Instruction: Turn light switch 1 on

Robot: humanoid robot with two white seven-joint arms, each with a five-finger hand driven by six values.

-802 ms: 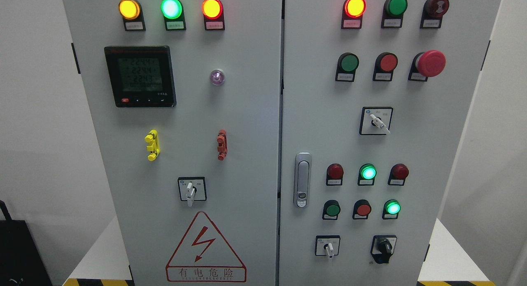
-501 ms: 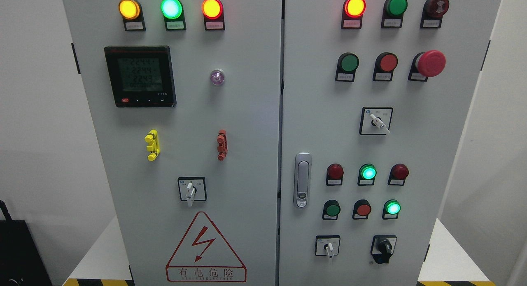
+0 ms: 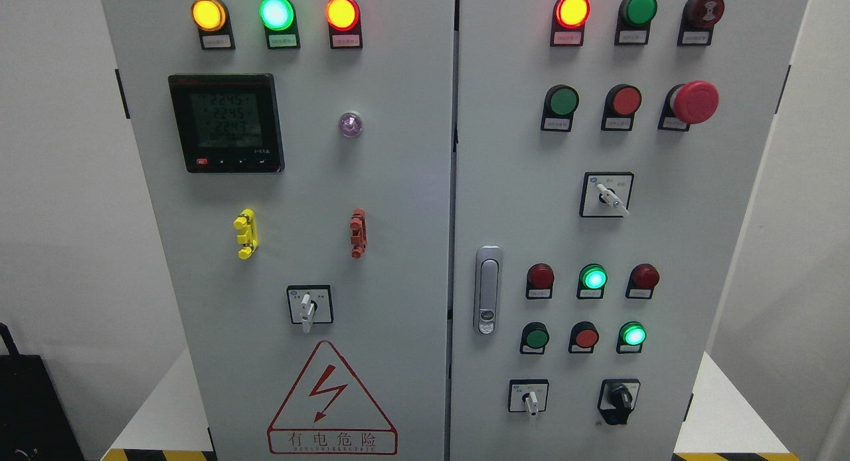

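A grey two-door control cabinet fills the head view. The right door (image 3: pixel 664 235) carries a white rotary selector switch (image 3: pixel 611 196) at mid height, turned toward the lower right. Lower down sit a small white selector (image 3: pixel 530 400) and a black rotary knob (image 3: pixel 620 400). Green push buttons (image 3: pixel 563 101) (image 3: pixel 535 338) and red ones (image 3: pixel 625 101) (image 3: pixel 586 337) are unlit; two green lamps (image 3: pixel 593 277) (image 3: pixel 633 334) glow. The left door has one white selector (image 3: pixel 307 308) pointing down. I cannot tell which control is light switch 1. Neither hand shows.
A red mushroom stop button (image 3: pixel 694 102) juts out at upper right. A metal door handle (image 3: pixel 488 289) sits by the centre seam. The left door holds a digital meter (image 3: pixel 227 123), yellow (image 3: pixel 245 233) and red (image 3: pixel 358 233) clips and a high-voltage warning triangle (image 3: pixel 330 401).
Only the digits on the meter have ticked over. Nothing else has moved and no hand has come into view.
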